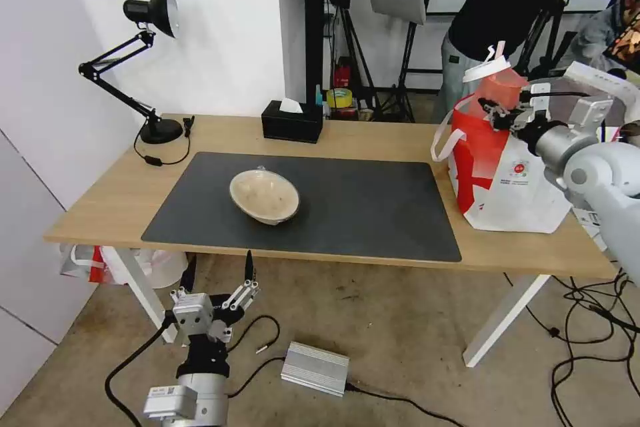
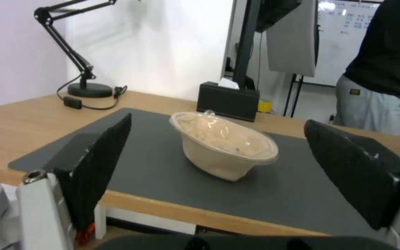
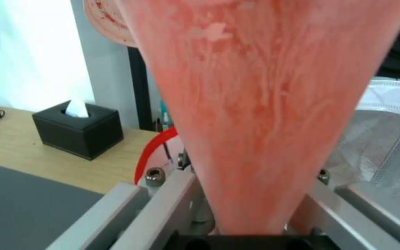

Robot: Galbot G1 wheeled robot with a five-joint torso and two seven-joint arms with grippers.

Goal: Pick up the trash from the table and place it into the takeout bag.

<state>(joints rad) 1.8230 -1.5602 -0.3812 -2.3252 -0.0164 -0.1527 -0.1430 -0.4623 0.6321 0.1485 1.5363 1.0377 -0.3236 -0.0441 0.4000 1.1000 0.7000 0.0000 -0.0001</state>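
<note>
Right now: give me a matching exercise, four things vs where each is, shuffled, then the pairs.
1. red cup
2. beige bowl
3. black tissue box
4. left gripper

A. on the dark mat
B. open, below the table's front edge
C. held by the right gripper over the takeout bag
D. at the table's far edge

Pairs: 1-C, 2-A, 3-D, 4-B

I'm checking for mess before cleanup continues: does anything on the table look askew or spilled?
The beige bowl on the mat sits tilted, one rim edge raised; nothing looks spilled. The right gripper holds the red cup over the takeout bag.
</note>
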